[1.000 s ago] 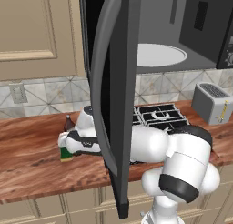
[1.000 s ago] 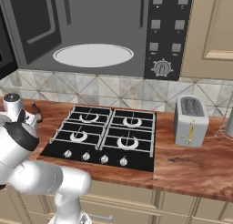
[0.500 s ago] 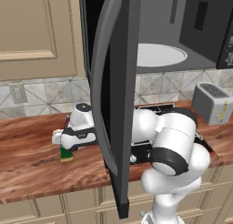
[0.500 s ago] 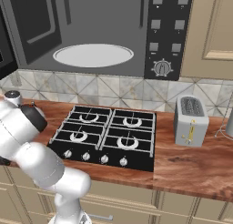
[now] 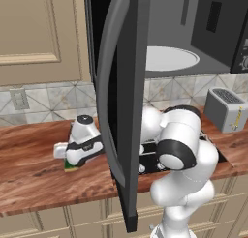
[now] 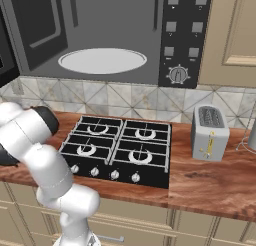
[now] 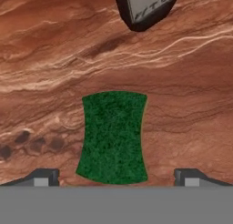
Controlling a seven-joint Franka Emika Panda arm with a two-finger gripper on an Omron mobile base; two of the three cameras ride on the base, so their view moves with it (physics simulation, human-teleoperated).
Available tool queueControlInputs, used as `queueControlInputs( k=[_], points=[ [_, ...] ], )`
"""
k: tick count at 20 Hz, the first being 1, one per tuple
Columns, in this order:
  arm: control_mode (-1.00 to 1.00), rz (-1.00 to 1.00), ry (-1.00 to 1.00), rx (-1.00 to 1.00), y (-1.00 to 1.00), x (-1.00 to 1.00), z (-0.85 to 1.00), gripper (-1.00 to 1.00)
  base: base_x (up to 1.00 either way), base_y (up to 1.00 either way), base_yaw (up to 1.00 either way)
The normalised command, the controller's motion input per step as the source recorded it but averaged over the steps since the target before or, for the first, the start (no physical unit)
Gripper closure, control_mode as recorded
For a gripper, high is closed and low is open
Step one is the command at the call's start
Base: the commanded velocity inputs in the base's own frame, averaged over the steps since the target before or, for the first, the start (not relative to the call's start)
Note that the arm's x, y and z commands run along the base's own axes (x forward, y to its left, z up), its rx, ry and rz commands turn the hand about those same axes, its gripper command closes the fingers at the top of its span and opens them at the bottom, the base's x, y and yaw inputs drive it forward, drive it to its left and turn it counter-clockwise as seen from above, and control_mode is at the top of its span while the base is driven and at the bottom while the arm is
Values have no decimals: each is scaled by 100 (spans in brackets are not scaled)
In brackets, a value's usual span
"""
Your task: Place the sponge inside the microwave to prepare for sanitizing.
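Hand (image 7: 113, 180) spread open above unlabelled sponge (image 7: 113, 136).

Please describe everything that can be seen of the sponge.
The sponge is a small rectangular block with a rough dark green top and slightly curved-in long sides. It lies flat on the brown wooden counter. The open gripper hangs above it, one fingertip on each side, not touching. In the left base view a yellow lower layer shows beneath the hand.

The reddish wood-grain tabletop (image 6: 215, 185) carries a black four-burner cooktop (image 6: 120, 152) set into it, with a silver toaster (image 6: 210, 132) standing to its right. Left of the cooktop, the green-topped sponge (image 7: 113, 136) lies flat on the wood, with a small dark bottle (image 7: 144, 8) near it.
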Motion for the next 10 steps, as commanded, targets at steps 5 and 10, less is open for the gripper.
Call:
queueControlInputs(
  k=[5,10],
  points=[
    [-100,0,0,-3,0,4,-20,-100,0,0,0],
    [-100,0,0,-6,8,0,-13,-100,0,0,0]
  ],
)
